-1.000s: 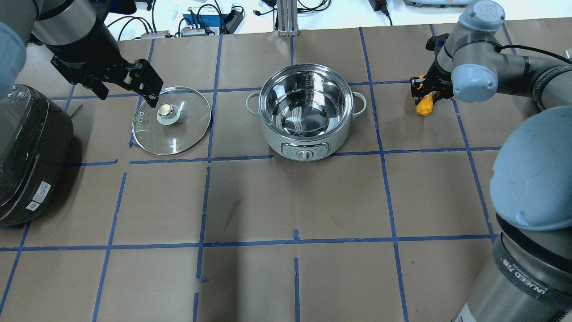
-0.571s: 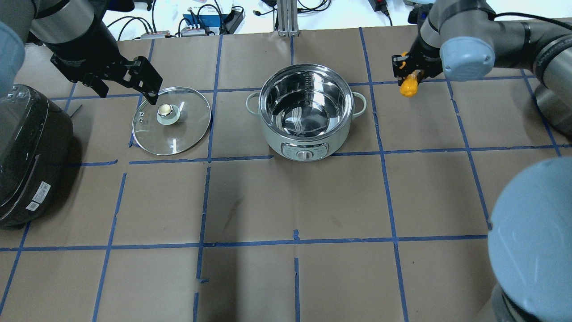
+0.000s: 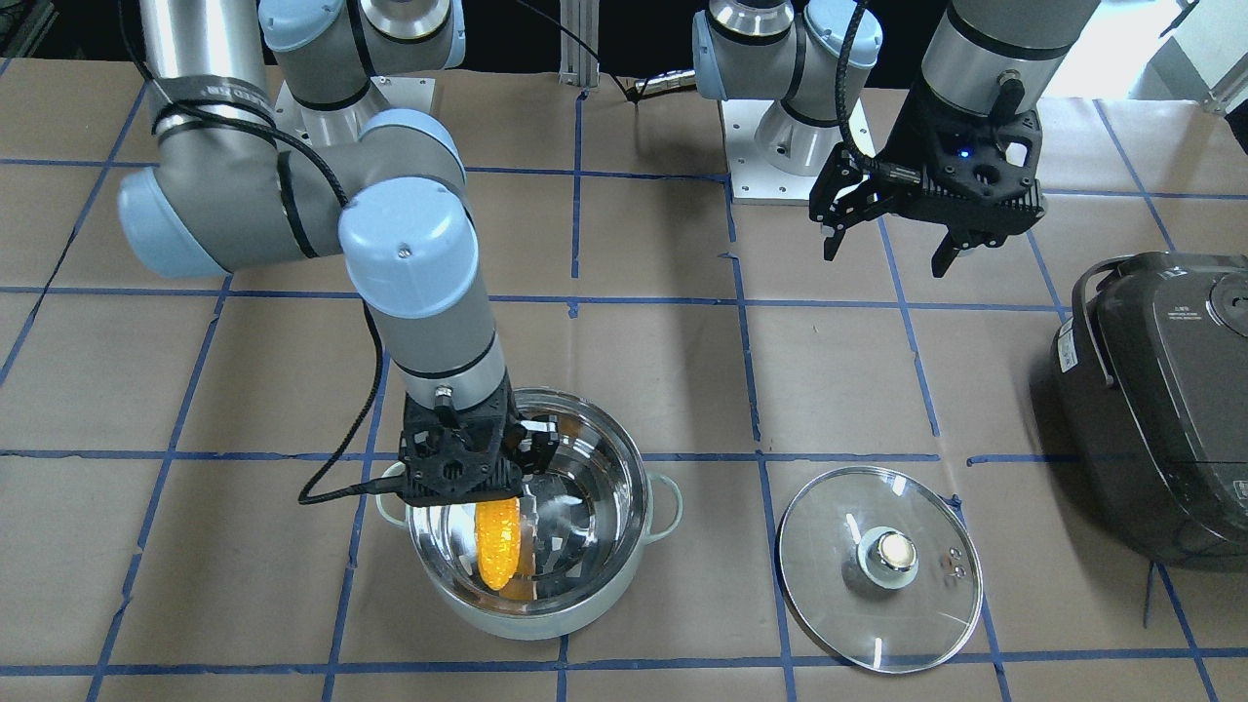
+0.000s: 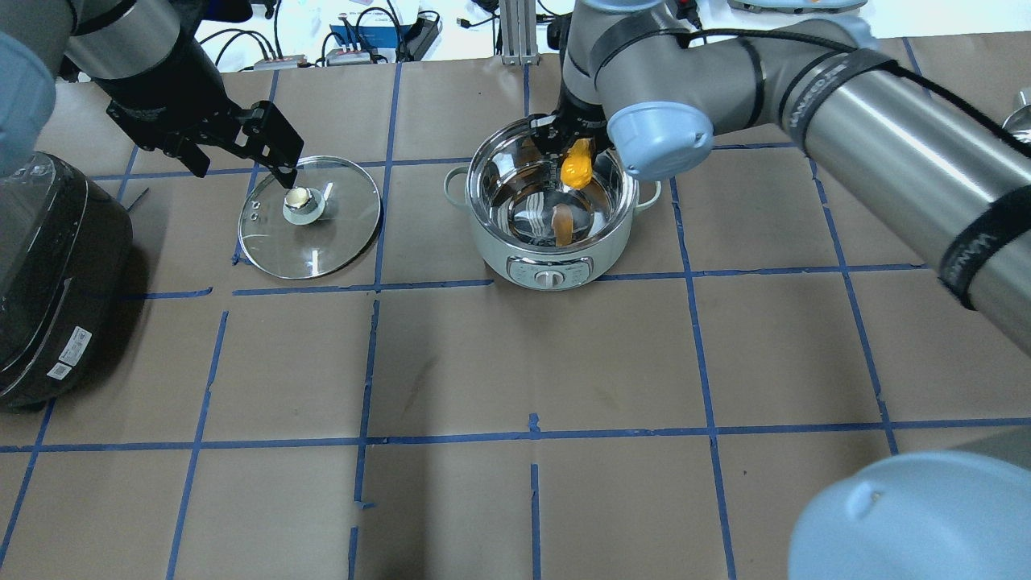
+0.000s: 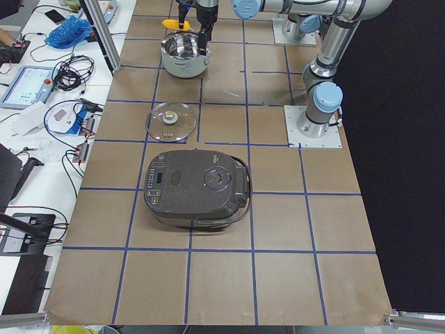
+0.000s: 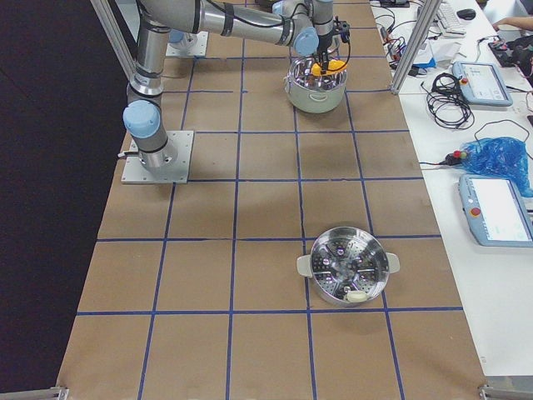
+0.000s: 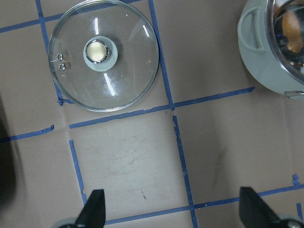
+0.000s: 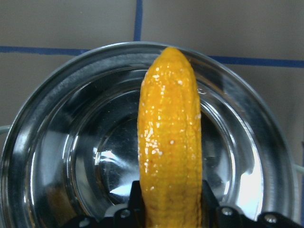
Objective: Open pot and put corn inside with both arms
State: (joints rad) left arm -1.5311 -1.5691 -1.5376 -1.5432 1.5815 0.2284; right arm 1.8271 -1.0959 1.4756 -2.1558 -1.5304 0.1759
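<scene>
The steel pot (image 4: 499, 246) stands open at the table's middle; it also shows in the front view (image 3: 546, 624). My right gripper (image 4: 568, 149) is shut on the yellow corn (image 4: 575, 169) and holds it roughly level over the pot's mouth, at its rim height. The right wrist view shows the corn (image 8: 168, 142) above the pot's mirror interior (image 8: 47, 109); in the front view the corn (image 3: 497, 541) sticks out from the gripper (image 3: 483, 492). My left gripper (image 3: 885, 258) is open and empty, above the table behind the glass lid (image 3: 916, 624); its fingers (image 7: 92, 211) frame bare table.
The glass lid (image 4: 310, 234) lies flat on the table left of the pot. A dark rice cooker (image 4: 48, 266) stands at the far left. A steamer insert (image 6: 347, 267) sits far to the robot's right. Cables and devices lie beyond the table's far edge.
My right arm has carried the corn leftwards from the table's right part to over the pot. My left gripper has barely shifted and stays open.
</scene>
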